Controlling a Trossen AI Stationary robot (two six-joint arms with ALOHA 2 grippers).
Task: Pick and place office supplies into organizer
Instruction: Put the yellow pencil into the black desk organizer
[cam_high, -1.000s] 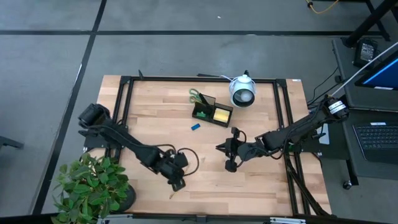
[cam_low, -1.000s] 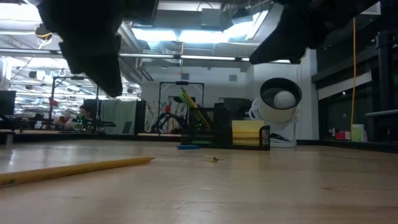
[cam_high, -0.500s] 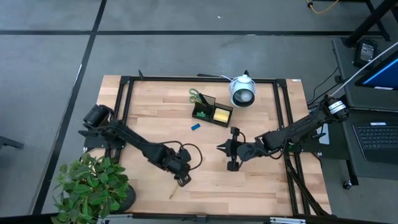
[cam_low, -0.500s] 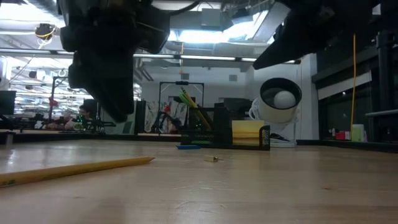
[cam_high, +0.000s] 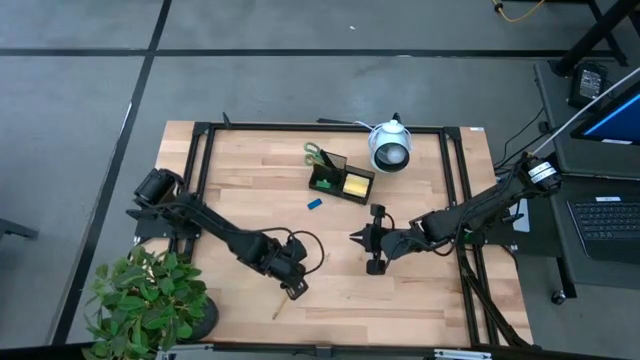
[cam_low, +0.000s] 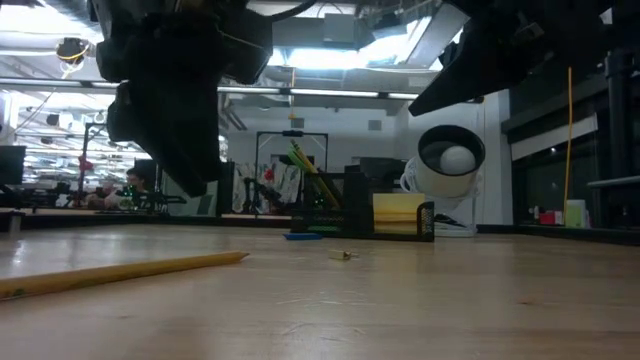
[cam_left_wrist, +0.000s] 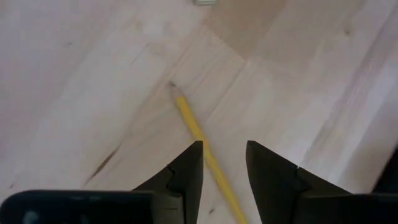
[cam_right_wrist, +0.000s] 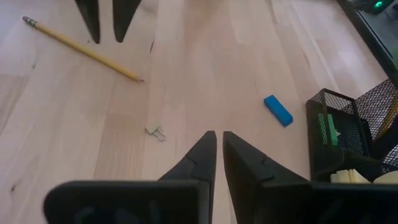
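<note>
Yellow pencil (cam_left_wrist: 200, 138) is lined up between the parted fingers of the left gripper (cam_left_wrist: 224, 163), seemingly just below them, so it can probably be pinched lengthwise. Right gripper (cam_right_wrist: 217, 146) is kept nearly shut, empty.

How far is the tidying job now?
Done: scissors and yellow sticky notes sit in the organizer. In hand: the left gripper hangs with open fingers over the pencil, not gripping it. Left: that pencil, the blue piece and a small clip. The right gripper waits, shut.
</note>
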